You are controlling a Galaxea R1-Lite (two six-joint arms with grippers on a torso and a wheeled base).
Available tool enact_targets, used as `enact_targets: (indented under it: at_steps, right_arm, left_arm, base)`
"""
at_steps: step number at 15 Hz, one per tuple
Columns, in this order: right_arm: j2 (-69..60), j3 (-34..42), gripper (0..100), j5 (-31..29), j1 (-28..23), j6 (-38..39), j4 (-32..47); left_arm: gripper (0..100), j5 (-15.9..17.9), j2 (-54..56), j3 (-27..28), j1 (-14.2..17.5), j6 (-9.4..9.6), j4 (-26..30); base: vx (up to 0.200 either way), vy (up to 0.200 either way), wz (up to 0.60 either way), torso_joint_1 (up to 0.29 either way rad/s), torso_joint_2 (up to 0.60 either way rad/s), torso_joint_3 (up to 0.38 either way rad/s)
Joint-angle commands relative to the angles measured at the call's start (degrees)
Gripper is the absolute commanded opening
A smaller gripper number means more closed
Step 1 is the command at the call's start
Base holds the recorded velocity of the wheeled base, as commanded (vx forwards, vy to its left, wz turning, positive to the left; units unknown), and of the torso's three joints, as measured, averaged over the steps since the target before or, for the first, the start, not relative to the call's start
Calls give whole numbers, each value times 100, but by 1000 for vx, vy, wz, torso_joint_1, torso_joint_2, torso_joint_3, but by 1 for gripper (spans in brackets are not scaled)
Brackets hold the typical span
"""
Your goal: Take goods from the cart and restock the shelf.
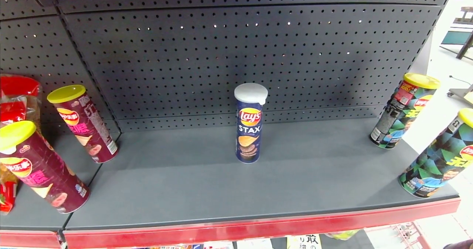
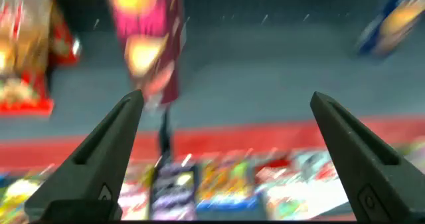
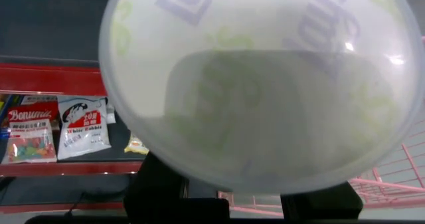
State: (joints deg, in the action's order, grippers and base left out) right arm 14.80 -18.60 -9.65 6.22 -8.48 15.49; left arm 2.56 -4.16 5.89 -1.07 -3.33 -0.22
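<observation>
Far left of the shelf [image 1: 184, 182], the snack bags [image 1: 14, 97] and the front maroon can [image 1: 40, 167] sat tight together, with the rear maroon can [image 1: 83, 123] just behind, so a wide approach there risked toppling one into the next. The left gripper [image 2: 226, 96] hung spread wide and empty in front of the red shelf lip [image 1: 258, 223], facing a maroon can. Drifting forward, it could clip that can. The blue can [image 1: 248, 125] stood upright and alone mid-shelf with bare shelf on both sides, which looked the safest drop zone. On the right, the rear green can [image 1: 402, 112] and the front green can [image 1: 438, 156] stood near the shelf end, the front one close to the corner, and a nudge could send it off. The right gripper [image 3: 236, 196] appeared clamped on the held can [image 3: 259, 78], low down before a lower shelf. The can's lid blocked most of the wrist camera, so I couldn't confirm how centred the grip was. Main risks, in my judgement: the can catching the red lip on the way up, or slipping or tipping on release because it's tall and narrow.
</observation>
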Motion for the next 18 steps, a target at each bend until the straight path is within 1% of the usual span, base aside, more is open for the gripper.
enact_targets:
  at_steps: [1, 2, 3, 4, 5, 6, 7, 8, 10, 11, 12, 13, 14, 15, 16, 17, 18]
  right_arm:
    - [445, 50, 0, -1, -33, -4, -11]
    - [462, 50, 0, -1, -24, -30, -11]
    - [418, 67, 0, -19, -24, -30, -11]
    - [331, 85, 0, 69, 20, 22, -11]
    - [216, 76, 0, 289, 117, 128, 33]
    - [172, 59, 0, 306, 143, 251, 50]
    - [172, 76, 0, 333, 152, 374, 59]
    - [181, 102, 0, 377, 169, 444, 103]
    - [137, 85, 0, 552, 310, 479, 402]
    - [111, 94, 0, 561, 327, 479, 419]
    - [102, 111, 0, 561, 327, 497, 411]
    - [93, 120, 0, 561, 327, 541, 419]
    - [49, 146, 0, 561, 319, 611, 419]
    - [-12, 155, 0, 561, 319, 611, 428]
    - [-12, 155, 0, 561, 319, 611, 428]
    - [-12, 146, 0, 561, 319, 611, 428]
    - [-12, 138, 0, 561, 310, 611, 428]
  left_arm:
    - [100, 509, -3399, 3103, -253, -1399, 13]
    - [100, 843, -3838, 3041, -341, -1021, -13]
    - [100, 1308, -4093, 2962, -587, -520, -22]
    - [100, 1853, -4392, 2953, -833, -115, -92]
    - [100, 2275, -4779, 3006, -1009, 175, -163]
    - [100, 2433, -5174, 3050, -1229, 482, -259]
    - [100, 2433, -5649, 3147, -1387, 676, -374]
    - [100, 2442, -6106, 3296, -1448, 711, -549]
    - [100, 2433, -6950, 3586, -1826, 720, -1103]
    - [100, 2442, -7257, 3674, -1923, 746, -1384]
    - [100, 2433, -7451, 3735, -2099, 790, -1499]
    - [100, 2425, -7556, 3797, -2195, 807, -1499]
    - [100, 2398, -7776, 3964, -2406, 807, -1499]
    - [100, 2284, -8039, 4148, -2582, 807, -1507]
    - [100, 2223, -8338, 4307, -2679, 834, -1525]
    - [100, 2223, -8672, 4509, -2705, 974, -1586]
    - [100, 2223, -9024, 4693, -2705, 1194, -1780]
  base:
    - [0, 0, 0, 0, 0, 0]
    - [0, 0, 0, 0, 0, 0]
    - [0, 0, 0, 0, 0, 0]
    - [0, 0, 0, 0, 0, 0]
    - [0, 0, 0, 0, 0, 0]
    - [0, 0, 0, 0, 0, 0]
    - [0, 0, 0, 0, 0, 0]
    - [0, 0, 0, 0, 0, 0]
    - [0, 0, 0, 0, 0, 0]
    - [0, 0, 0, 0, 0, 0]
    - [0, 0, 0, 0, 0, 0]
    - [0, 0, 0, 0, 0, 0]
    - [0, 0, 0, 0, 0, 0]
    - [0, 0, 0, 0, 0, 0]
    - [0, 0, 0, 0, 0, 0]
    - [0, 0, 0, 0, 0, 0]
    - [0, 0, 0, 0, 0, 0]
